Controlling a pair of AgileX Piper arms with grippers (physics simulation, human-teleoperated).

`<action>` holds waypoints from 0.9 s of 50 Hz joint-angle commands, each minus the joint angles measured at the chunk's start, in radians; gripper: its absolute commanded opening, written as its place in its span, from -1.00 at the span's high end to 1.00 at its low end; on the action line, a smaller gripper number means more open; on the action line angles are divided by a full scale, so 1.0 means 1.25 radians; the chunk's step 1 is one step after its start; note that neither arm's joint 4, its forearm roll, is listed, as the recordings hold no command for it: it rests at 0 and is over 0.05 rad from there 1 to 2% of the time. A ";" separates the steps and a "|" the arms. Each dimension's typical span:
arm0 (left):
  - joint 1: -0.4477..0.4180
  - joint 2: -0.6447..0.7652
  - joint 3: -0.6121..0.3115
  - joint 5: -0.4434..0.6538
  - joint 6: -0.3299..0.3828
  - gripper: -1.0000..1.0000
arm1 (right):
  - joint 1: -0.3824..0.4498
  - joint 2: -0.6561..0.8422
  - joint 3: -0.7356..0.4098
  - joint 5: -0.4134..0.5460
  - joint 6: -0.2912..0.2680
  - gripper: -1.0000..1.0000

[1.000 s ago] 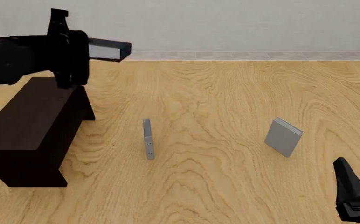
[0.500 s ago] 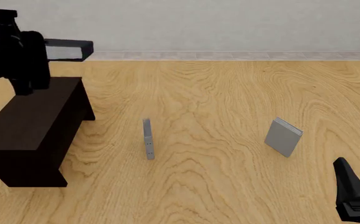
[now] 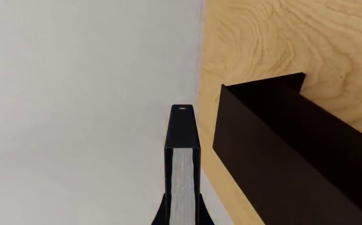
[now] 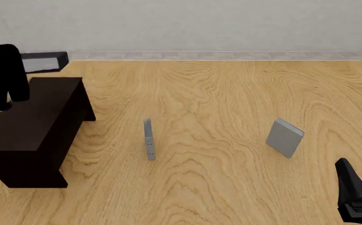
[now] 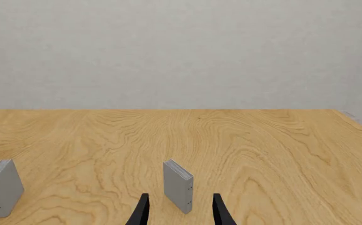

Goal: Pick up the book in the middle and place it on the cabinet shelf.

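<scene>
- Left tool: raised above the far end of the cabinet shelf, clamped on the book. In the left wrist view the fingers hold the book from both sides, white page edges facing the camera.
- Book: held flat and clear of the cabinet shelf top, black cover with a pale page edge, jutting from the tool to the right. In the left wrist view it hangs beside the edge of the cabinet shelf, not touching it.
- Cabinet shelf: long, low and dark brown, at the left of the table, its flat top bare.
- Thin grey book: upright near the middle of the table, seen edge-on; also in the right wrist view.
- Smaller light-grey book: upright to the right, well apart from the thin one; in the right wrist view it stands ahead of the fingers.
- Right tool: low at the near right of the table, fingers parted and empty.
</scene>
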 commanded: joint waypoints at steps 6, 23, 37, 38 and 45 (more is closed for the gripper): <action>0.032 -0.013 0.079 -0.056 0.006 1.00 | 0.000 0.000 0.000 0.000 0.000 -1.00; 0.038 -0.015 0.153 -0.066 -0.025 1.00 | 0.000 0.000 0.000 0.000 0.000 -1.00; 0.044 -0.027 0.186 -0.026 -0.053 1.00 | 0.000 0.000 0.000 0.000 0.000 -1.00; 0.044 -0.029 0.187 -0.023 -0.054 1.00 | 0.000 0.000 0.000 0.000 0.000 -1.00; 0.049 -0.040 0.204 -0.014 -0.049 1.00 | 0.000 0.000 0.000 0.000 0.000 -1.00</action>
